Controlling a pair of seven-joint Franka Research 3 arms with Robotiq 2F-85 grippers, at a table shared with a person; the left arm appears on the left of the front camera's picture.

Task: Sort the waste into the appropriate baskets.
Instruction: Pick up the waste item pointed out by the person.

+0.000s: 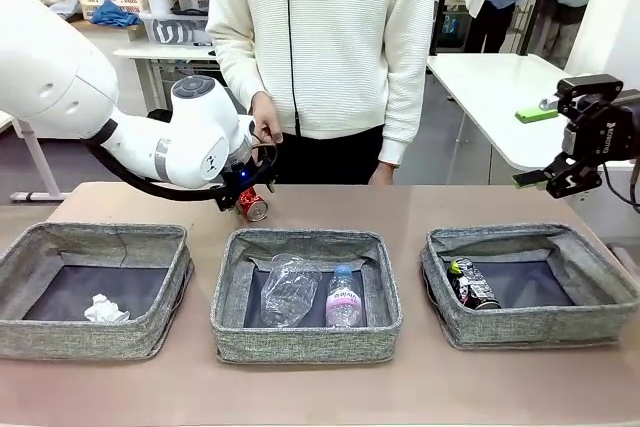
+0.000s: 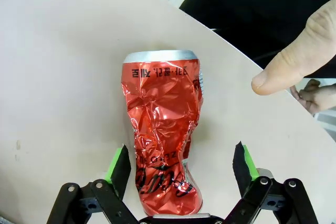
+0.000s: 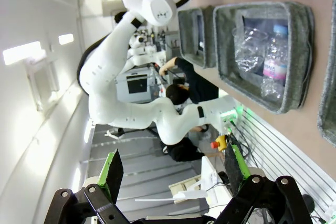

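The left claw [image 2: 181, 174] reaches low at the far middle, fingers spread wide. The right claw [image 1: 560, 179] hangs raised at the far right, also spread.

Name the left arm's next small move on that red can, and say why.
Probably close the left hand on the red can: its fingers stand open on either side of the crushed can lying on the table, not yet gripping. A person's hand hovers close, so go gently.
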